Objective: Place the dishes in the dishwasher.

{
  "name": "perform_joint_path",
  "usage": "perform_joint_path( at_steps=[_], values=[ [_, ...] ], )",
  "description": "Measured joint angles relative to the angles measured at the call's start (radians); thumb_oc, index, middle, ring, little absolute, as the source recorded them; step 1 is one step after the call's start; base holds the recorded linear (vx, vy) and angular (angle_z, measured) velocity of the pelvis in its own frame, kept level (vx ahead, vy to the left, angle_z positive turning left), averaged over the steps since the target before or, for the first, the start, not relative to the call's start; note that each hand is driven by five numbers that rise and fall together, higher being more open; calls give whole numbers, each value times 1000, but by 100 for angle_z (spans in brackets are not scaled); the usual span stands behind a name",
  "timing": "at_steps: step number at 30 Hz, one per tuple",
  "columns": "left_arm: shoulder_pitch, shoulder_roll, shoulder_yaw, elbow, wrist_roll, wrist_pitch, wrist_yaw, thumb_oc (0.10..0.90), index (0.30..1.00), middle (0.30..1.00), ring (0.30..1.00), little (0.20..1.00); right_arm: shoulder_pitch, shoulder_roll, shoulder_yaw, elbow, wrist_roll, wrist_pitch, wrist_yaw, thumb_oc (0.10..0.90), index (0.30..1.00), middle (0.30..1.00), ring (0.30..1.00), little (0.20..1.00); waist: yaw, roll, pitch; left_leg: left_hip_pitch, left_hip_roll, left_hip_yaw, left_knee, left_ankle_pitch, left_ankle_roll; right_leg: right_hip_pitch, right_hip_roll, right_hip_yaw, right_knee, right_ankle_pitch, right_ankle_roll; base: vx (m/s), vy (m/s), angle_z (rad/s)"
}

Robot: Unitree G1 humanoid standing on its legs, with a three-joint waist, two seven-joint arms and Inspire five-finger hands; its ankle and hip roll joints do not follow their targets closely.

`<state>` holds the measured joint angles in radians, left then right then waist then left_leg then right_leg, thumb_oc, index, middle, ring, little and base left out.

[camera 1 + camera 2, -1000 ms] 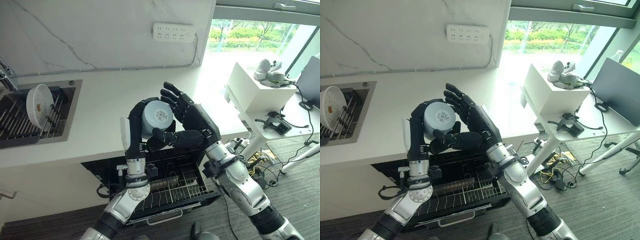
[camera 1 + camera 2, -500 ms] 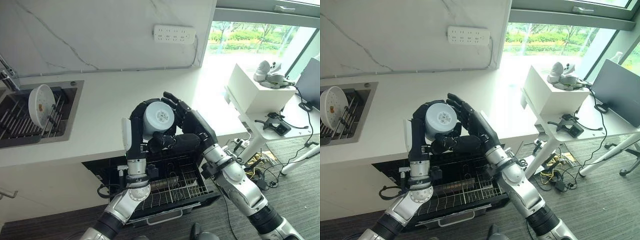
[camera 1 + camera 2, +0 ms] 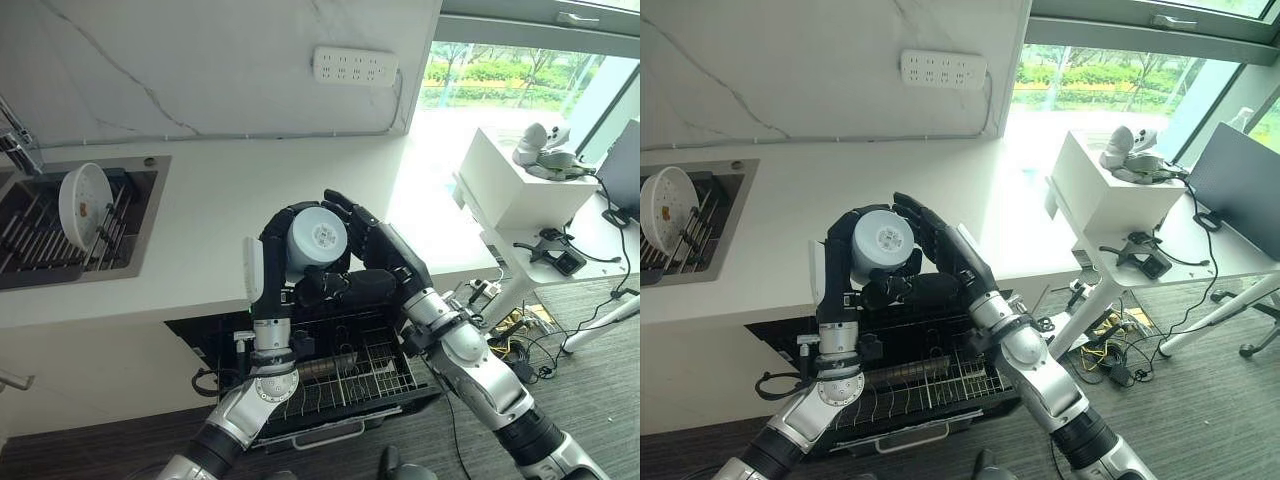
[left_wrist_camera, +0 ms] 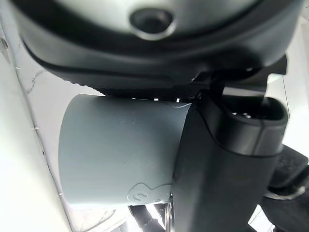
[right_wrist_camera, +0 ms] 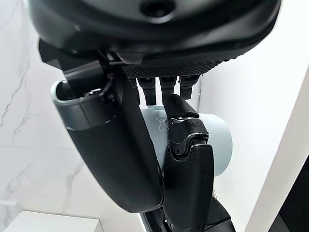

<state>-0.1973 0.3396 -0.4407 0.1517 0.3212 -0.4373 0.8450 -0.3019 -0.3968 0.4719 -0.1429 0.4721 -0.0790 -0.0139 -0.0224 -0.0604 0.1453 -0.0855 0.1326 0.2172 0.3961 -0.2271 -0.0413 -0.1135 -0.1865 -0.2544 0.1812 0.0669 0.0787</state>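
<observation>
A pale grey-blue cylindrical cup (image 3: 316,238) is held in the air above the front edge of the white tabletop (image 3: 210,230), its flat base turned toward the head camera. Both dark hands are on it. The left hand (image 3: 272,262) rises from below with its fingers curled over the cup's top and left side. The right hand (image 3: 385,262) reaches in from the right, fingers nearly straight beside the cup's right side and thumb pressed across beneath it.

The left wrist view shows what the head views hide: the cup's smooth side wall (image 4: 118,150) lying against the palm, with a faint raised mark near its rim. The right wrist view shows the cup's end (image 5: 217,142) past the fingers; the thumb seems to touch it, though the contact is partly hidden.

Directly below, the black wire dishwasher rack (image 3: 350,370) stands pulled out. At far left, a white round plate (image 3: 82,206) stands upright in a sink rack (image 3: 40,245).
</observation>
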Motion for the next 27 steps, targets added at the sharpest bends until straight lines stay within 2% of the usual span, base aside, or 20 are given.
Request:
perform_joint_path(
  at_steps=[18, 19, 20, 22, 27],
  values=[
    [0, 0, -7, 8, -1, 4, 20, 400, 300, 300, 300, 300, -33, 10, 14, 5, 51, 55, 0, 800, 900, 900, 900, 900, 7, -8, 6, 0, -1, -1, 0, 0, 0, 1, 0, -1, 0, 0, 0, 0, 0, 0],
    [0, 0, -7, 12, -1, 4, 22, 400, 300, 300, 300, 300, -42, 15, 18, 18, 52, 55, 0, 728, 792, 792, 792, 792, 7, -8, 6, 0, -1, -1, 0, 0, 0, 1, 0, -1, 0, 0, 0, 0, 0, 0],
    [0, 0, -5, 18, -1, 5, 23, 400, 300, 300, 300, 300, -52, 23, 23, 33, 56, 54, 1, 536, 505, 505, 505, 505, 7, -8, 6, 0, -1, -1, 0, 0, 0, 1, 0, -1, 0, 0, 0, 0, 0, 0],
    [-2, -1, -5, 36, -1, 8, 25, 400, 300, 300, 300, 300, -57, 35, 30, 56, 62, 55, 2, 400, 300, 300, 300, 300, 7, -8, 6, 0, 0, -3, 0, 0, 0, 1, 0, -1, 0, 0, 0, 0, 0, 0],
    [-2, -2, -21, 43, 0, 31, 44, 400, 300, 300, 300, 300, -60, 27, 34, 76, 41, 55, -19, 400, 300, 300, 300, 300, 26, -8, 8, -1, -1, -4, -1, 0, 0, 1, -1, -2, -1, -1, 1, 0, 0, 0]
  ],
)
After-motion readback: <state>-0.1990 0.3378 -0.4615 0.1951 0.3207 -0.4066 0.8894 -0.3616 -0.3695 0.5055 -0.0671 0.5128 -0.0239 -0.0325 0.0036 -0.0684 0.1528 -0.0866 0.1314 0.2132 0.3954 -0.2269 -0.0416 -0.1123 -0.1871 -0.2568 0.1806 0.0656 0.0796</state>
